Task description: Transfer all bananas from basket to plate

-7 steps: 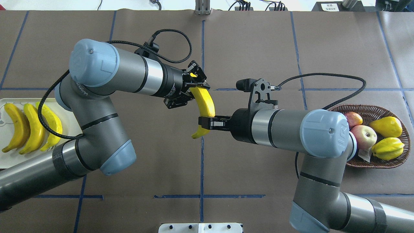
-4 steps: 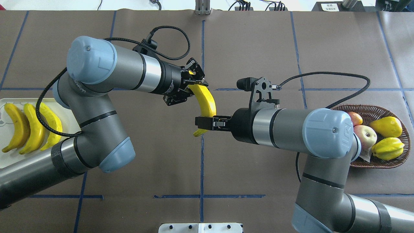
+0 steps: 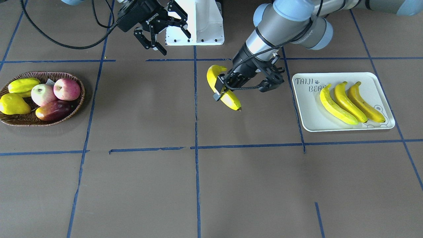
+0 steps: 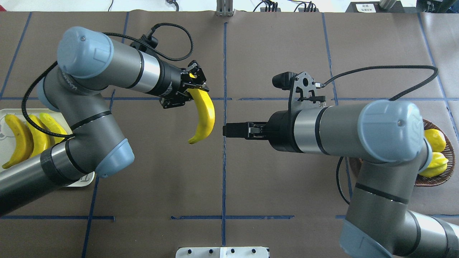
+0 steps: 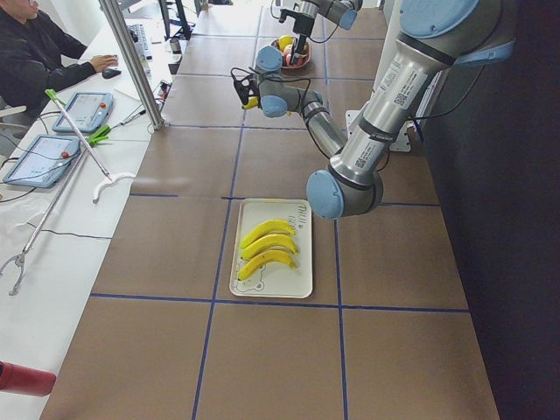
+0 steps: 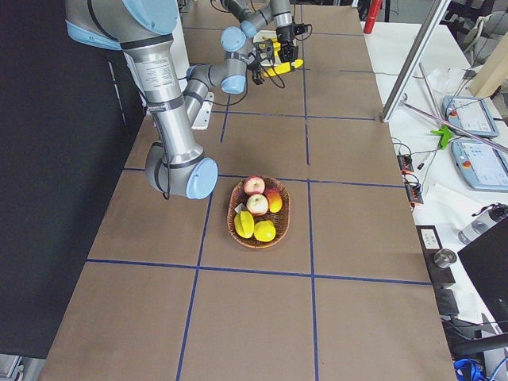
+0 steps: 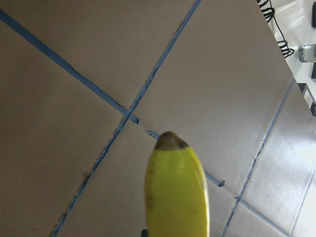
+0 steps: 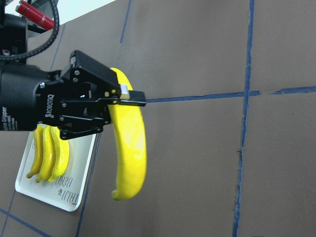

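Observation:
My left gripper (image 4: 193,85) is shut on the upper end of a yellow banana (image 4: 205,114) and holds it in the air, left of the table's centre line. The held banana also shows in the front view (image 3: 228,98) and in the right wrist view (image 8: 132,153). My right gripper (image 3: 176,44) is open and empty, just right of the banana and apart from it. Three bananas (image 3: 347,102) lie side by side on the plate (image 3: 307,112). The wicker basket (image 3: 43,73) holds apples and plump yellow fruits; I see no banana in it.
The white robot base (image 3: 198,23) stands at the table's near-robot edge. My right arm covers part of the basket (image 4: 435,181) in the overhead view. Blue tape lines cross the brown table cover. Operators' desks with tablets stand beyond the far edge.
My right gripper has let go of the banana's lower part and drawn back to the right. My left arm has carried the banana to the left, toward the plate side.

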Controlling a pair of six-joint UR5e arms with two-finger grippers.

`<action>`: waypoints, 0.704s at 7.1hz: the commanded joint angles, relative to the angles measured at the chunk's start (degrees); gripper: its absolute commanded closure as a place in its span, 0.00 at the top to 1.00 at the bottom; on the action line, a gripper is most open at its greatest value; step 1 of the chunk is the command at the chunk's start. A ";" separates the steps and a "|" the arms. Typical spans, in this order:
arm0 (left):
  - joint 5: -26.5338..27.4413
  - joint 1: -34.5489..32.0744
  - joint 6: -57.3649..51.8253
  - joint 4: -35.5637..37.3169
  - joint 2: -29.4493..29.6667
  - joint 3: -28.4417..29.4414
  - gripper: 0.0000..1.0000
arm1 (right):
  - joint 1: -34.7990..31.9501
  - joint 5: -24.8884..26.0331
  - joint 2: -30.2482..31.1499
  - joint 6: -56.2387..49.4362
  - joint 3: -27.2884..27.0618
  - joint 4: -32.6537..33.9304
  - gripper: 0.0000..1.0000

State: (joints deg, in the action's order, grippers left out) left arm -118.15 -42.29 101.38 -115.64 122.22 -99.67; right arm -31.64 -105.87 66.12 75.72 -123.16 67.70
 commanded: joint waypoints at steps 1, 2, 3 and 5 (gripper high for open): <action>-2.00 -4.27 -15.46 7.97 -6.96 -1.14 0.00 | -8.50 -9.67 0.06 -2.92 -1.64 7.08 1.00; -1.74 -6.12 -18.82 7.98 -11.61 -1.32 0.00 | -10.44 -11.18 0.41 -4.42 -1.65 7.36 1.00; -1.56 -6.57 -20.50 7.89 -16.09 -1.15 0.00 | -11.33 -11.72 0.41 -4.79 -1.47 8.58 1.00; -1.21 -6.58 -22.01 7.80 -21.56 0.16 0.00 | -11.69 -11.82 0.50 -5.32 -1.12 9.38 1.00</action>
State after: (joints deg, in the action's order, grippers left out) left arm -119.64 -48.77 80.25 -107.84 103.96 -100.47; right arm -43.01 -117.49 66.54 70.69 -124.48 76.65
